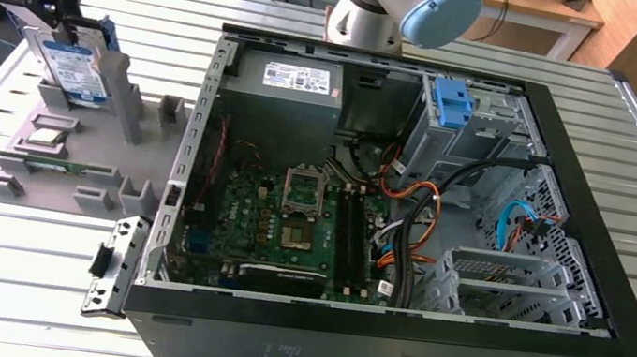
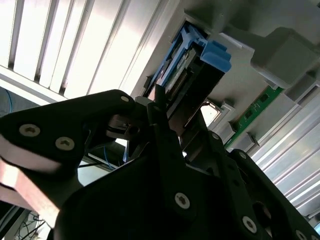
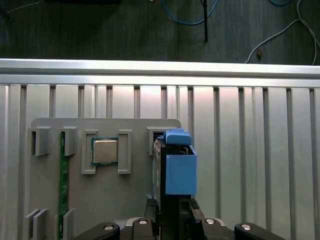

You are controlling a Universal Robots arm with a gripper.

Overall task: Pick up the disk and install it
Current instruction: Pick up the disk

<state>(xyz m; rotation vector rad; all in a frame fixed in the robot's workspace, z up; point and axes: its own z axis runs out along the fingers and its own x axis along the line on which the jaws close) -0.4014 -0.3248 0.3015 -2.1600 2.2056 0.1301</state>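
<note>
- The table (image 1: 12, 284) is ribbed aluminium. Past its edge, in the first wrist view, a dark floor (image 3: 100, 30) carries loose blue cables (image 3: 190, 12).
- An open case (image 1: 634, 349) lies flat on the table. A grey holder (image 1: 84, 143) sits just beside the case, on the exterior view's left.
- The disk (image 1: 66, 70) stands on edge in that holder, outside the case.
- My pincer (image 3: 172, 207) is closed narrowly on the disk's upper end, one finger on each side of it.
- I judge the step in hand to be drawing the disk out of its slot. I cannot tell whether its lower edge has left the slot.
- To do it well, I would pull straight along the slot walls with no tilt, so the blue clip does not catch.
- A chip (image 3: 105, 151) and a memory stick (image 3: 62, 175) share the holder, near the disk. I would keep clear of both.
</note>
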